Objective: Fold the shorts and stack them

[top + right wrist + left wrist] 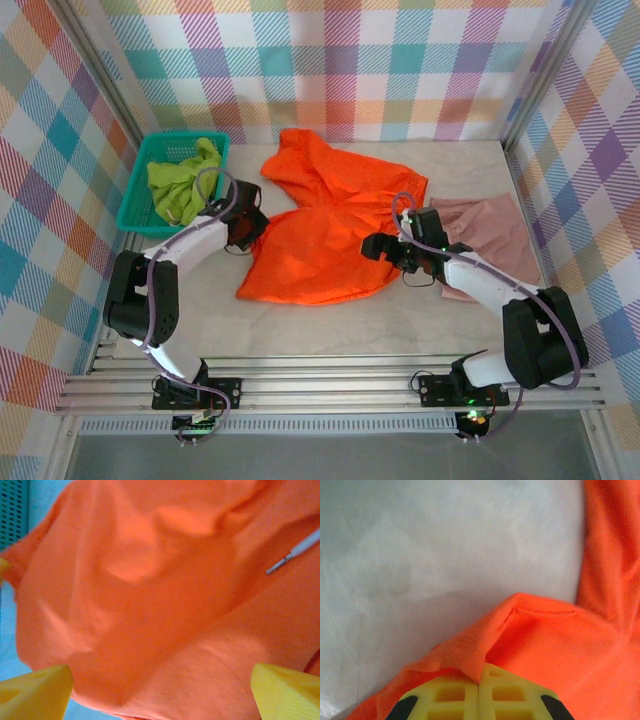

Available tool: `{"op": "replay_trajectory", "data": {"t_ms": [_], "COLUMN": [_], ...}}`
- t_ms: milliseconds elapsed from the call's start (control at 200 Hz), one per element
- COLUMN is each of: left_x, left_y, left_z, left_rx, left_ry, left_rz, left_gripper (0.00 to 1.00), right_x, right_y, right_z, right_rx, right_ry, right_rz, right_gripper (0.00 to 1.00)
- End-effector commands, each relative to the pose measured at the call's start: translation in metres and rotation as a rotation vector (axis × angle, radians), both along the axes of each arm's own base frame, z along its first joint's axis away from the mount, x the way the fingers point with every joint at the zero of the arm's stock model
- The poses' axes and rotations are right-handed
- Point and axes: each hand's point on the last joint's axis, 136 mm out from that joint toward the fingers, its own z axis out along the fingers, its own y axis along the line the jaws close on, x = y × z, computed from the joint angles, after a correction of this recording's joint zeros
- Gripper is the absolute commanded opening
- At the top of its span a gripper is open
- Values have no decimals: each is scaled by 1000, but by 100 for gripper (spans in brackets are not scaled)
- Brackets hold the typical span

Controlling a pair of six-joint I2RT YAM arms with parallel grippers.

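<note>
Pale tabletop (pixel 330 325) sits inside plaid walls. Left jaws are clenched on a pinch of the orange shorts (pixel 330 235) at their 9 o'clock edge. Right jaws hang spread wide over the 3 o'clock edge, grasping nothing. I judge the right pinch should seat equally deep before any lift, so the fold travels evenly. Pink shorts (pixel 490 235) lie at 3 o'clock, green shorts (pixel 185 185) in the basket (pixel 133 200) at 10 o'clock.

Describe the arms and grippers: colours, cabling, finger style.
The left arm and right arm match: white links, black joint housings, and a lilac cable looping along each. The left gripper and right gripper have black bodies. The left fingers are yellow plastic with moulded pockets and black patches. The right fingers are the same yellow.
</note>
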Motion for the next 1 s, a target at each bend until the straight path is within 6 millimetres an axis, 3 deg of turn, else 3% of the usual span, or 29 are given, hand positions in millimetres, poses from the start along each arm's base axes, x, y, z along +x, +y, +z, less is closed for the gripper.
{"op": "replay_trajectory", "data": {"t_ms": [0, 130, 300, 340, 400, 430, 535, 650, 740, 825, 995], "left_x": [11, 32, 64, 74, 86, 89, 86, 52, 10, -37, -119], "left_y": [29, 49, 58, 56, 50, 46, 30, 12, 4, 7, 35], "left_z": [42, 55, 61, 66, 79, 86, 114, 133, 129, 105, 49], "left_rx": [96, 99, 73, 70, 50, 33, -38, -101, -112, -132, -119], "left_ry": [-51, -63, -61, -77, -110, -122, -179, -206, -178, -136, -27], "left_rz": [22, 49, 31, 18, -11, -27, -65, -96, -102, -56, 70], "left_gripper": [0, 0, 4, 12, 35, 42, 64, 84, 87, 100, 100], "right_x": [-12, -27, -43, -45, -47, -46, -42, -36, -27, -20, -5], "right_y": [-6, -14, -16, -16, -13, -10, -4, -10, -25, -38, -52], "right_z": [-23, -41, -57, -58, -55, -50, -26, 1, 16, 18, 4], "right_rx": [-37, -69, -49, -42, -24, -12, 28, -11, -84, -100, -76], "right_ry": [101, 176, 250, 258, 255, 247, 187, 124, 90, 97, 159], "right_rz": [-33, -47, -68, -69, -60, -50, -17, -23, -73, -156, -313], "right_gripper": [91, 91, 91, 91, 91, 91, 91, 91, 88, 83, 74]}}
